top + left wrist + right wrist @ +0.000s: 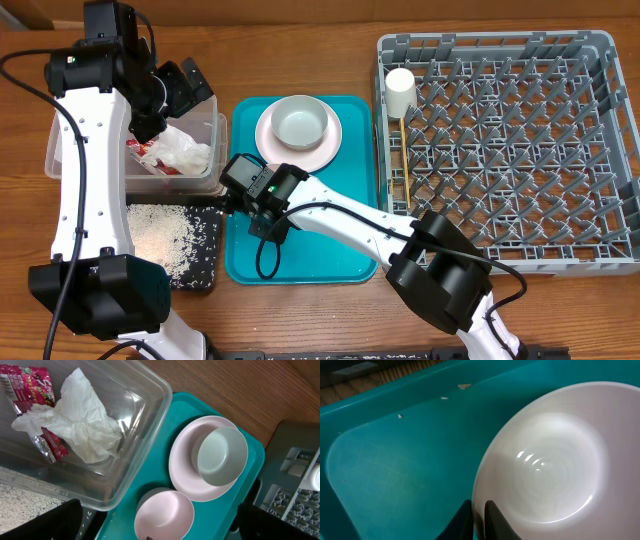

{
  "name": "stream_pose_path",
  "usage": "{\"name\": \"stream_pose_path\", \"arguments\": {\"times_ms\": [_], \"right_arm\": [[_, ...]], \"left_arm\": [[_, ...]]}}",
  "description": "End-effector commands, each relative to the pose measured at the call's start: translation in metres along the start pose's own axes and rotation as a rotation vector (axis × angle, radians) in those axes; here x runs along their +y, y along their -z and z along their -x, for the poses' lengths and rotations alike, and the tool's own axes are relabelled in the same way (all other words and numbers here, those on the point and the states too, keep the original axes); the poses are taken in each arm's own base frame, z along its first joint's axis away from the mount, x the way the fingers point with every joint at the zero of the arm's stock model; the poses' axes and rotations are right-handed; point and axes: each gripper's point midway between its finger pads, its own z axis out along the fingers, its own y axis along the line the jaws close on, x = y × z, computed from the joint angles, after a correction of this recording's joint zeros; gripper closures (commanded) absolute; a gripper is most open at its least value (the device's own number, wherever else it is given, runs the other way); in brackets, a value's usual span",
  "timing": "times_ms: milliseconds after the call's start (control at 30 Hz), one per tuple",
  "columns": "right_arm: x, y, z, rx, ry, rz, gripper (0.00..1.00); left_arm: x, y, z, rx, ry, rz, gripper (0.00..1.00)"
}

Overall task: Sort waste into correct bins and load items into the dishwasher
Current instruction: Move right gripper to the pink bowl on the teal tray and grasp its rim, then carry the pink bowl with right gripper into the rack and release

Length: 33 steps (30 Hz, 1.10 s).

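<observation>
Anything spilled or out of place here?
A few pale specks, likely stray rice grains, lie on the teal tray beyond the white bowl, outside the black tray holding the rice. Nothing else stands out.

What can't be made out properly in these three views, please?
- Small bowl pinched by the right gripper: overhead, hidden under that arm's wrist; right wrist view, cut off by the frame edges.
- Chopsticks: overhead, too thin to count.
- Specks on the teal tray: right wrist view, too small to identify.
</observation>
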Motion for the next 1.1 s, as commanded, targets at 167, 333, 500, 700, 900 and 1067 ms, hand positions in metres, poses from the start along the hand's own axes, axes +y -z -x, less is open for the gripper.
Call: {"name": "stream_pose_path", "arguments": {"times_ms": [167,333,500,700,900,1067], "right_arm": [[0.006,0.001,0.001,-0.005,-0.043,0.04,0.96],[-0.002,0.034,0.016,-0.047,-0.115,0.048,0.96],[-0.028,0.106,0.036,-0.173,-0.223,0.032,0.96],[-0.08,0.187,0.018,-0.334,-0.514,0.16,0.96],[-0.119,0.252,-0.024,-0.555,-0.595,0.605,0.96],[-0.172,0.293,-0.082,-0.842,-0.645,0.791,0.96]], "left_arm": [[-0.002,0.003,0.003,-0.012,-0.013,-0.002,0.0],[-0.002,0.003,0.003,-0.012,-0.013,-0.002,0.0],[-0.002,0.003,0.003,-0.012,-0.013,-0.002,0.0],[-0.002,0.003,0.003,-0.012,-0.013,-0.002,0.0],[-0.002,0.003,0.003,-0.012,-0.012,-0.002,0.0],[-0.002,0.003,0.003,-0.012,-0.013,-0.002,0.0]]}}
